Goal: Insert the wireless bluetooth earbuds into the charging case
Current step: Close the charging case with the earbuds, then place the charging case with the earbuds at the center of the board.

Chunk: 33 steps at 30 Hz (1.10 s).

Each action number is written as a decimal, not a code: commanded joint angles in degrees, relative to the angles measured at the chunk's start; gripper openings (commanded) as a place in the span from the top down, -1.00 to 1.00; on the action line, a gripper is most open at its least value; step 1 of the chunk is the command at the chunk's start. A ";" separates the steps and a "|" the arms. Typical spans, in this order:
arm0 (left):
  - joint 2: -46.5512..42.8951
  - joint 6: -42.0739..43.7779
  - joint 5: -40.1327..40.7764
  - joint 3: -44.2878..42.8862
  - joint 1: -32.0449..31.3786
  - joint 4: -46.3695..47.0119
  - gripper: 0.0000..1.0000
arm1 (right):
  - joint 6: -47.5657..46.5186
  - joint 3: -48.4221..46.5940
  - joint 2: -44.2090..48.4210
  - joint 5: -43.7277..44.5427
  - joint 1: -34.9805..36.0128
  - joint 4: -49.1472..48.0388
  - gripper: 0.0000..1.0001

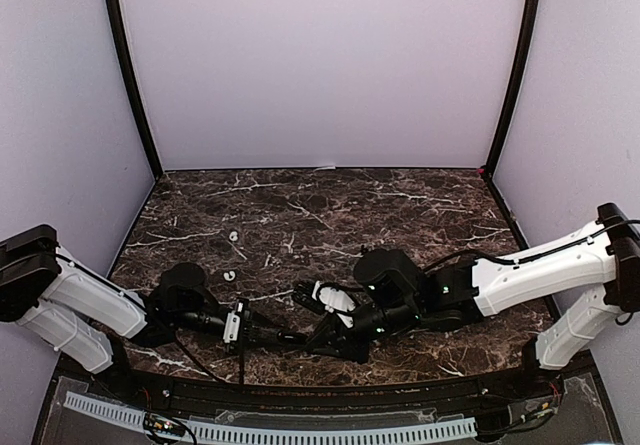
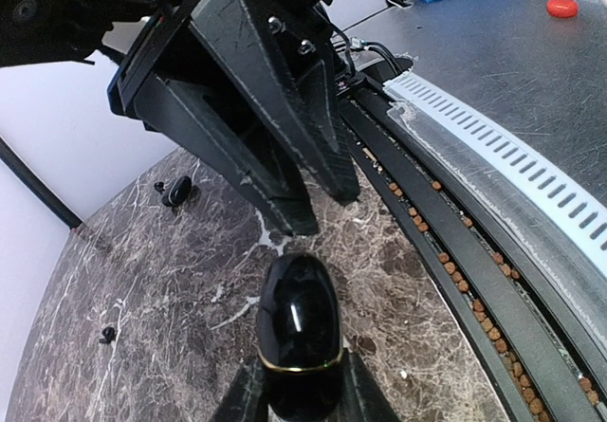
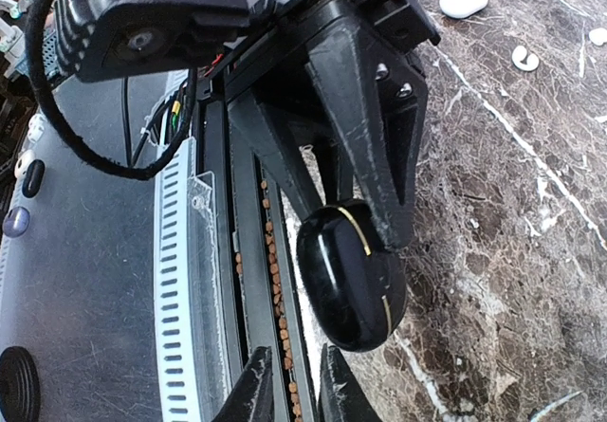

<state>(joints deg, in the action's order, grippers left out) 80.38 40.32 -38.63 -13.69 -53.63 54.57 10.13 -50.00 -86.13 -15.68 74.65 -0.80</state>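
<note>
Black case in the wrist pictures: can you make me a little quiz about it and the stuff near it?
1. True or false: the black case lies loose on the marble table with nothing holding it.
2. In the right wrist view, another case lies on the table. What colour is it? A white, B red, C blue.
3. Fill in: a thin ___-coloured line runs round the black case.

Key: 1 false, the left gripper has it pinched between its fingers. 2 A. 3 gold.
</note>
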 commanded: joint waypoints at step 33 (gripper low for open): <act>13.15 -57.17 5.83 -16.67 15.08 -1.58 1.00 | -0.33 7.11 2.77 22.34 -17.58 -20.30 -0.43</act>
<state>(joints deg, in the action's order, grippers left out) 90.04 -3.31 -33.50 -25.74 -40.21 59.29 10.63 -42.37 -81.58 4.58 58.70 -14.68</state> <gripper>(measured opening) 0.243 0.593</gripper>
